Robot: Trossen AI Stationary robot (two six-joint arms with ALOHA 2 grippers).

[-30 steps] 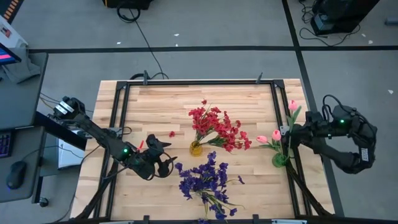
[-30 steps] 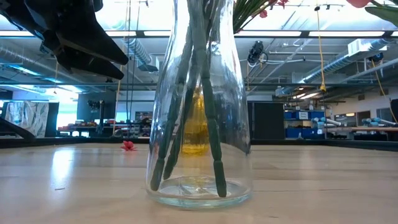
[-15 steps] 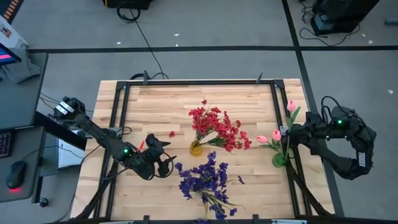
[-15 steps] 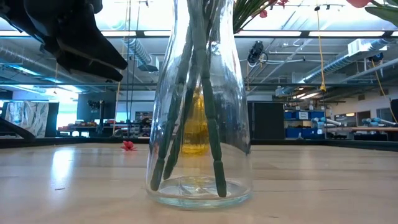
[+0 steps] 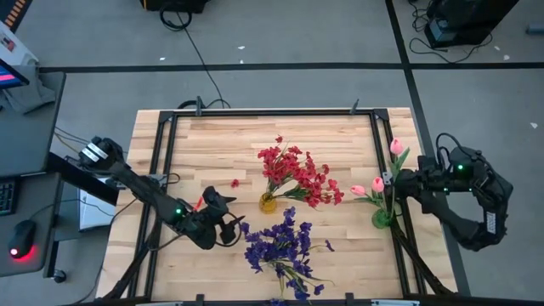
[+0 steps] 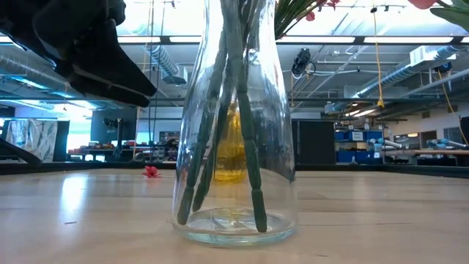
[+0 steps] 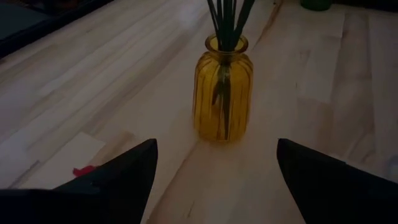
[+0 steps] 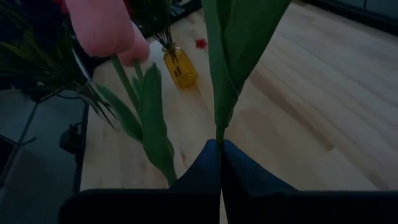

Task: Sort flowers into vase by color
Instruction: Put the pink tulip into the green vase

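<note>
Left gripper [image 5: 228,214]: fingers spread wide, empty, above the table [image 5: 212,144], facing the yellow vase [image 7: 222,93]. Centre: red flowers [image 5: 297,172] stand upright in that vase; purple flowers [image 5: 279,245] stand stems-down in the clear vase [image 6: 234,117] nearer the front edge. Right: the right gripper [image 5: 392,183], fingers shut, pinches a pink tulip [image 5: 398,146] by its near-vertical stem over the green vase [image 5: 383,218], bud uppermost.

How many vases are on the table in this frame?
3: a yellow vase at mid-table holding red flowers, a clear glass vase at the front edge holding purple flowers, and a green vase at the right edge with pink tulips.
</note>
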